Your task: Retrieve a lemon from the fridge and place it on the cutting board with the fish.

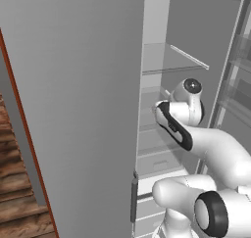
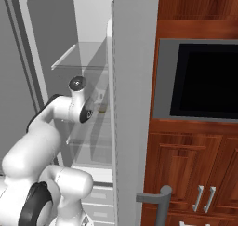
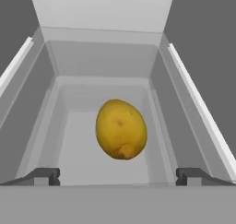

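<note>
Now the released end effector faces the lemon, centred just ahead between its fingertips on the fridge shelf, long axis upright in the hand view.

- Even, flat rendered light, moderately bright; no glare.
- Fridge interior shows soft grey shading; faint shadows fall under its glass shelves.
- Lemon is evenly lit, with slightly darker edges.
- Edges look mildly soft and pixelated; no motion blur or lens distortion.
</note>
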